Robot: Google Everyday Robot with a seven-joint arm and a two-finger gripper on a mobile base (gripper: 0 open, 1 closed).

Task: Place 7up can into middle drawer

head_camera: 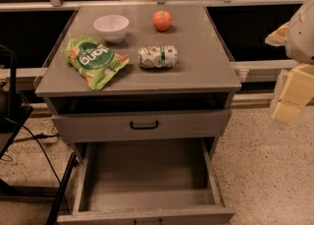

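The small green-and-white 7up can (157,56) lies sideways at the centre. The wide grey middle drawer (147,182) is open. The pale yellow gripper (288,103) hangs far right; it is open.

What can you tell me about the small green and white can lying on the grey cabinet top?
The small cylindrical 7up can, green and white print with silvery ends, looks like metal. It lies on its side, ends pointing left and right, on the grey cabinet top, touching only that. A flat green snack bag lies just left of it, a red apple behind. The robot's gripper hangs far to its right, not touching it.
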